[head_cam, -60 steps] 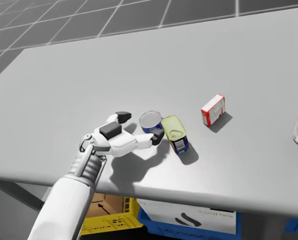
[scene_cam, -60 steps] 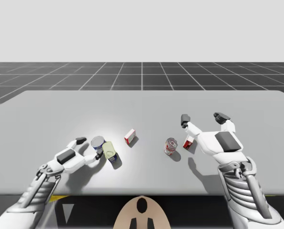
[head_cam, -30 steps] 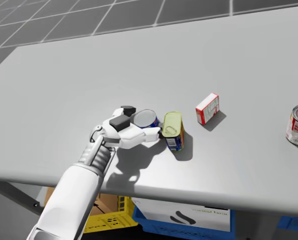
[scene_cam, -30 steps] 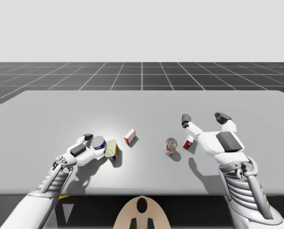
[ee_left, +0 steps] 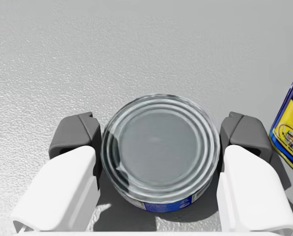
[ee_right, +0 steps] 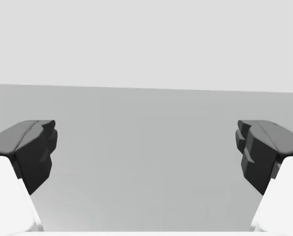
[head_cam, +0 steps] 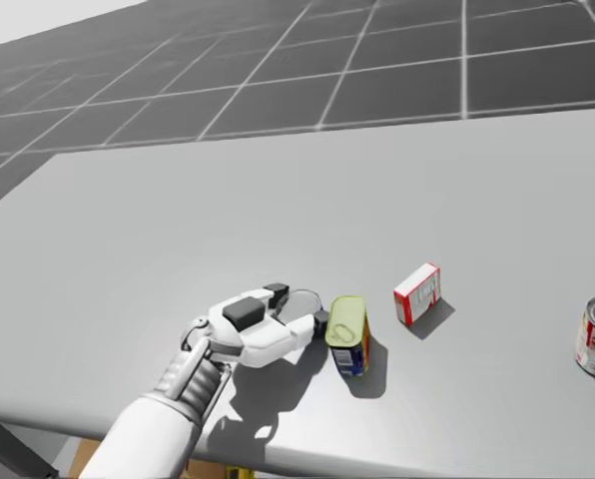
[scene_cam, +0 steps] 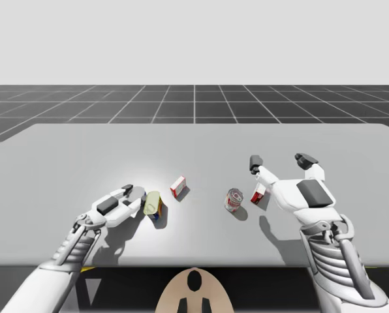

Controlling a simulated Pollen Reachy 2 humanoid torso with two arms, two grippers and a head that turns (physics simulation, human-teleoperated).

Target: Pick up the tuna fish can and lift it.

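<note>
Pinching the tuna can (ee_left: 161, 152) between the fingers of the left hand (ee_left: 160, 135), down on the table (ee_left: 136, 44), with the right hand (ee_right: 146, 147) spread. Grasp seemingly made; lifting yet to do.

Grey table (scene_cam: 194, 140) with five things in a row: low tuna can (ee_left: 160, 150), yellow-and-blue oblong can (scene_cam: 153, 205) just beside it, red-and-white box (scene_cam: 177, 186), red-and-white round can (scene_cam: 233, 199), small red box (scene_cam: 258, 194).
</note>
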